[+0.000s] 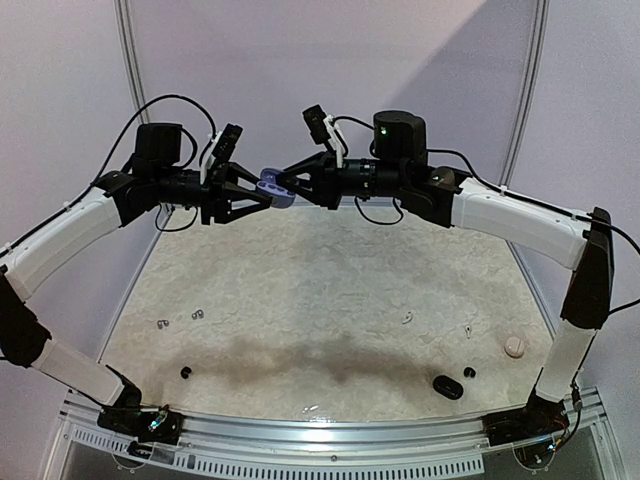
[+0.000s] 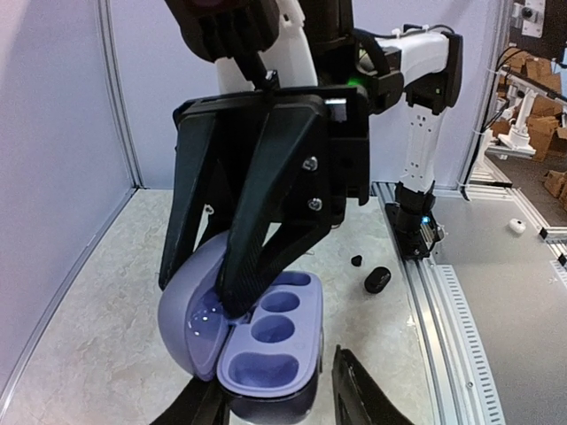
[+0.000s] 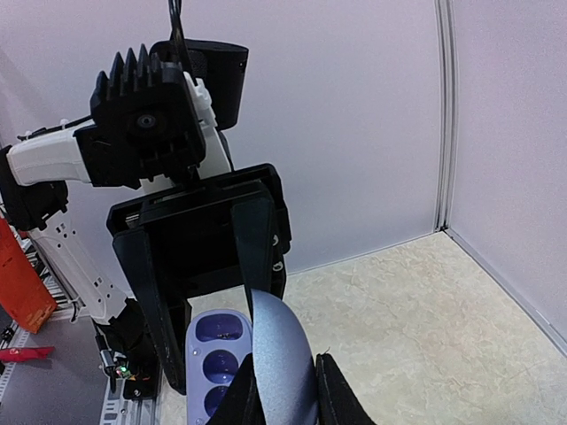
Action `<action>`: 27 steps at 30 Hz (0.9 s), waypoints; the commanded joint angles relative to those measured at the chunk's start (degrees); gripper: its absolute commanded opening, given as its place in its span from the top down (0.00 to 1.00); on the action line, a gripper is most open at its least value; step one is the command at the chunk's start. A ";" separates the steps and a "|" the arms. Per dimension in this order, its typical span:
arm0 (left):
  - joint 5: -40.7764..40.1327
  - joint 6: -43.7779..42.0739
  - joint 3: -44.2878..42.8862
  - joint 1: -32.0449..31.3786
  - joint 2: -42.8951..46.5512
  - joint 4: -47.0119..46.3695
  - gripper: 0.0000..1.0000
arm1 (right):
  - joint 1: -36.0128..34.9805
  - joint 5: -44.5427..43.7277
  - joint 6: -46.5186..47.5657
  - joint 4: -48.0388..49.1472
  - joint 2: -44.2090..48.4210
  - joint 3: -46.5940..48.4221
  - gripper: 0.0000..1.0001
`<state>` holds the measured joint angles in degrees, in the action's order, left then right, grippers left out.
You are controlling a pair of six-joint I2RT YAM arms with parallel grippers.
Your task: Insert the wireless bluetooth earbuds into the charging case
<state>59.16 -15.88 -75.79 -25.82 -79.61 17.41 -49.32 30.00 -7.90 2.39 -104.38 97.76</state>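
The purple charging case [image 1: 275, 187] hangs in the air between both arms, lid swung open. Its base [image 2: 266, 367] shows several empty wells. My right gripper [image 3: 283, 398] is shut on the lid [image 3: 282, 354], one finger inside it and one outside. My left gripper [image 2: 275, 407] stands open around the base: one finger sits against it, and the other finger [image 2: 363, 398] is a small gap away. Tiny earbuds lie on the table far below: black ones [image 1: 186, 372] [image 1: 468, 373] and pale ones [image 1: 198, 314] [image 1: 407, 320].
A black oval case [image 1: 448, 386] lies near the front right, also seen in the left wrist view [image 2: 377, 280] beside a black bud [image 2: 356, 260]. A round beige piece [image 1: 515, 346] sits at the right. White walls enclose the marbled table [image 1: 320, 290]; a metal rail [image 1: 330, 430] runs along the front.
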 commanded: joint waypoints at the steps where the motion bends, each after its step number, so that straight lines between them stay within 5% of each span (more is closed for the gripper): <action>1: 0.89 -1.06 1.09 -0.82 0.73 0.33 0.60 | 0.10 -1.92 -0.07 1.87 0.40 -0.75 0.91; 12: 2.53 -0.03 0.29 -0.81 -0.39 0.05 1.00 | 0.12 -2.49 0.32 2.39 0.57 -0.81 0.88; 19: 1.12 5.24 0.37 -0.58 -0.06 -6.24 1.00 | 0.71 -3.71 -0.89 2.85 2.23 -3.94 0.38; 27: 0.66 28.67 2.97 0.15 -0.10 -30.63 1.00 | 3.21 -3.72 -6.82 13.07 11.05 -15.54 0.19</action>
<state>59.51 -0.71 -74.00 -25.80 -79.77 4.78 -46.57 26.89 -11.99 11.90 -97.23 86.37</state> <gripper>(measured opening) 0.288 0.797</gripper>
